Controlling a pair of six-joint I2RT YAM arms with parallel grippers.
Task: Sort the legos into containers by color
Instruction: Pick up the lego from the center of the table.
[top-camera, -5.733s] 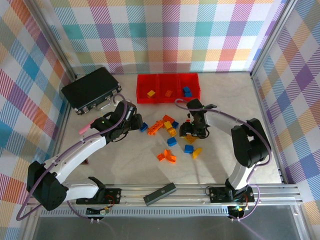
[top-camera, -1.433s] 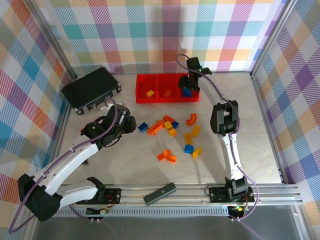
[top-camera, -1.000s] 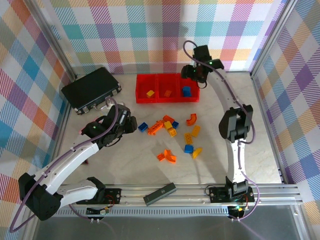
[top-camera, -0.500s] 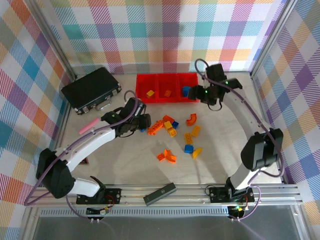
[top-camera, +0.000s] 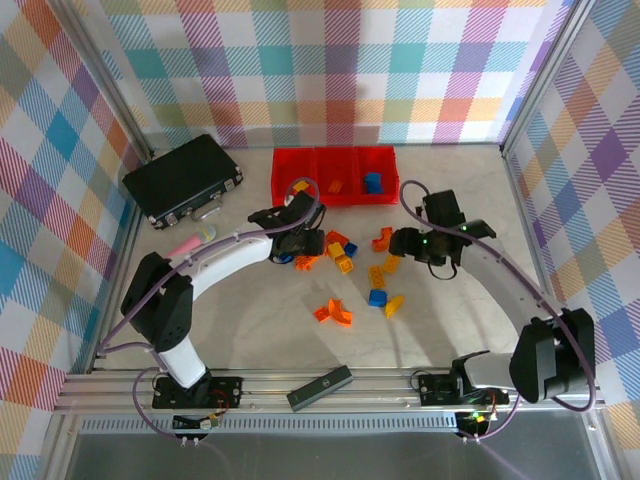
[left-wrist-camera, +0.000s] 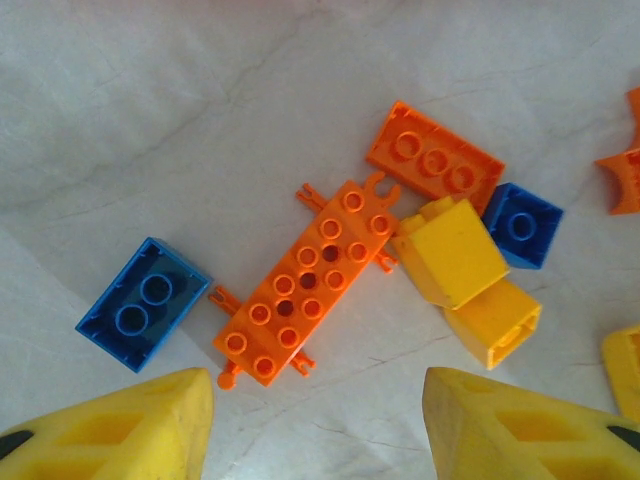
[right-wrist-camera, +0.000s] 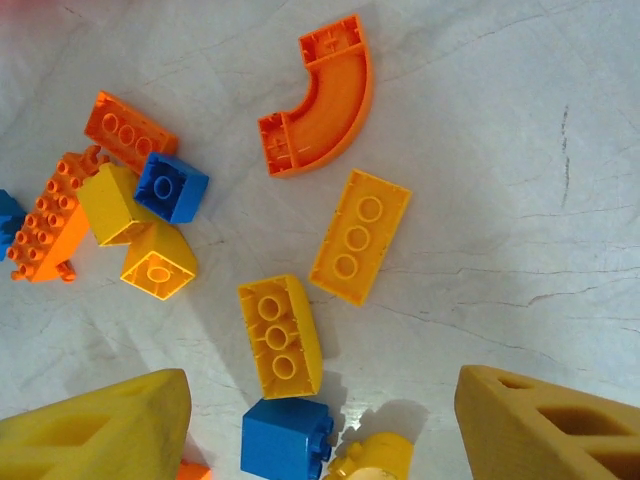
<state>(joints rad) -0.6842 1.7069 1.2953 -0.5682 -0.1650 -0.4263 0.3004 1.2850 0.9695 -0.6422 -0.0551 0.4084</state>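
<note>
Both grippers hang over the loose legos with nothing in them. The left gripper has its fingers spread wide. A long orange plate lies just ahead of the gap, a blue brick sits right off the finger at the left of its wrist view, and two yellow bricks touch each other ahead of the other finger. The right gripper is spread too. A blue cube sits in its gap, a yellow brick just past that, and a curved orange piece further out. The red bins are well beyond both grippers, with yellow in the left one, orange in the middle and blue in the right.
</note>
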